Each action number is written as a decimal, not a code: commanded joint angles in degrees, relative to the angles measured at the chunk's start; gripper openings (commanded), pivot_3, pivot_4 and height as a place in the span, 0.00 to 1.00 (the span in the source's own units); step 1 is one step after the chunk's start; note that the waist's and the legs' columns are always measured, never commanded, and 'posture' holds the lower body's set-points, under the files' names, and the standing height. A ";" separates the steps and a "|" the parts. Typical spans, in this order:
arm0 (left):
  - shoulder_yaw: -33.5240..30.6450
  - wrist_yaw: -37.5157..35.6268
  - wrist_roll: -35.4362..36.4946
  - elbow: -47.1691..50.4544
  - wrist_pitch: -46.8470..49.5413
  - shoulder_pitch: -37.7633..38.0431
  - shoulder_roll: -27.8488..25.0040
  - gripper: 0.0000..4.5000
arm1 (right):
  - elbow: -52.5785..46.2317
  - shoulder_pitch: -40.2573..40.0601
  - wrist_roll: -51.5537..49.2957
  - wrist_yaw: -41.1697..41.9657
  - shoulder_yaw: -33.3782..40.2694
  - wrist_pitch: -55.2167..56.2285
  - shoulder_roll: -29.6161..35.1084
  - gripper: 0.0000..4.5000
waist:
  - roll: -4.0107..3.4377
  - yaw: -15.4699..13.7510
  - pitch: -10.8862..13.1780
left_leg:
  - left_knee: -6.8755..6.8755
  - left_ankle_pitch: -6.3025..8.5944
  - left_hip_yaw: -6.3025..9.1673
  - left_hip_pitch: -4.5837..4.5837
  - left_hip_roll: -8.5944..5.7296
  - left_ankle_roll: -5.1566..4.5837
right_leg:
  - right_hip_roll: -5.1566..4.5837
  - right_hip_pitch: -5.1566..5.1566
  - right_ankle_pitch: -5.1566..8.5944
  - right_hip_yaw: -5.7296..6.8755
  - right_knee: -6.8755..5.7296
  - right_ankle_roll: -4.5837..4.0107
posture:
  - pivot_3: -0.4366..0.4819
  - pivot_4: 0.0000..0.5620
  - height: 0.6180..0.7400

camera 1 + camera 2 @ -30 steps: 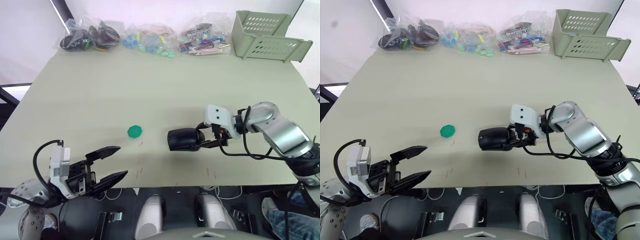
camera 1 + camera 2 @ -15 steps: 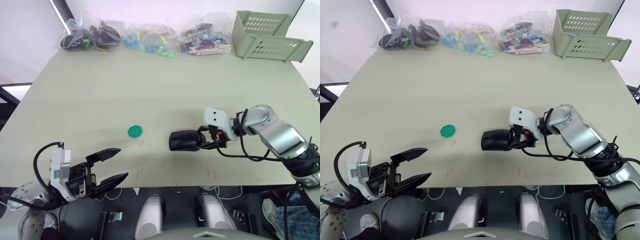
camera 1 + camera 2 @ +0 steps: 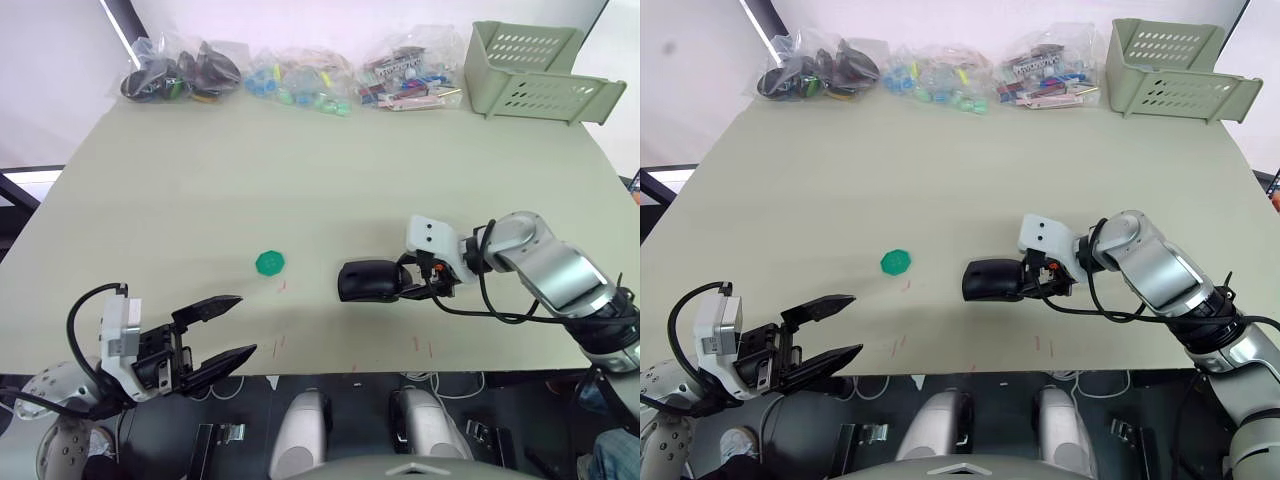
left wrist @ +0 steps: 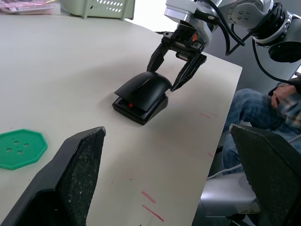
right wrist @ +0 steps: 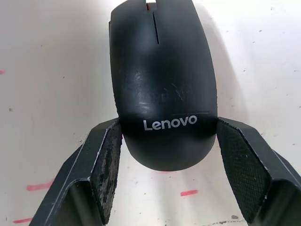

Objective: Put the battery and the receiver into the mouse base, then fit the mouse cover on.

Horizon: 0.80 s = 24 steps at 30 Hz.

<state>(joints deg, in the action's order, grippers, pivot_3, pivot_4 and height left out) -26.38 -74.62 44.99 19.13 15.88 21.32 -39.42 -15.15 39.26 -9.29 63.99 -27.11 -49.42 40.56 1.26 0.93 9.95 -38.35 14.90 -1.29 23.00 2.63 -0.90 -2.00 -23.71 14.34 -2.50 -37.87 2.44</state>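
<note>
Camera placement at this moment

The table point(image 3: 300, 180) was viewed from above its near edge by both head eyes, sharing nearly everything; the mouse cover point(image 5: 162, 89) was framed closely by the right wrist, and from farther off by the left.

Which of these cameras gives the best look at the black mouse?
The right wrist view: the mouse cover is seen close up from above, its printed logo readable, between the right end effector fingers. The left wrist view shows it side-on, with a red patch under its front. The eye views show a small dark shape.
</note>
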 commanded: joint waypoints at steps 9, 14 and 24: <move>-0.65 0.05 0.45 1.59 -0.54 0.19 -0.36 1.00 | -1.73 2.78 0.04 -0.74 -0.95 -0.94 -0.78 0.69 | 0.00 0.02 0.00 | 0.00 0.00 0.01 0.00 0.01 0.00 | 0.00 0.00 0.00 0.00 0.00 0.00 | 0.48 0.27 1.00; -0.68 0.18 0.47 1.74 -0.49 0.33 -0.33 1.00 | -1.65 3.41 0.03 -1.13 -1.45 -1.81 -1.25 0.69 | 0.00 0.02 0.00 | 0.00 0.00 0.02 0.00 0.01 0.00 | 0.00 0.00 0.00 0.00 0.01 0.00 | 0.48 0.27 1.00; -0.75 0.39 0.50 2.00 -0.55 0.85 -0.14 1.00 | -2.18 3.48 0.11 -1.28 -2.23 -3.06 -1.05 0.69 | 0.00 0.03 0.00 | 0.00 0.00 0.02 0.00 0.01 0.00 | -0.01 -0.01 0.00 0.00 0.01 0.00 | 0.48 0.27 1.00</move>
<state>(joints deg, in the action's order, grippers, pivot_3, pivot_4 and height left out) -26.39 -74.51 44.99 19.26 15.88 21.72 -39.41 -15.26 41.57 -9.27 62.93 -29.52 -52.41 39.18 1.26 0.96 9.95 -38.35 14.90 -1.26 23.00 2.64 -0.89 -2.01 -23.71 14.34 -2.50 -37.86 2.44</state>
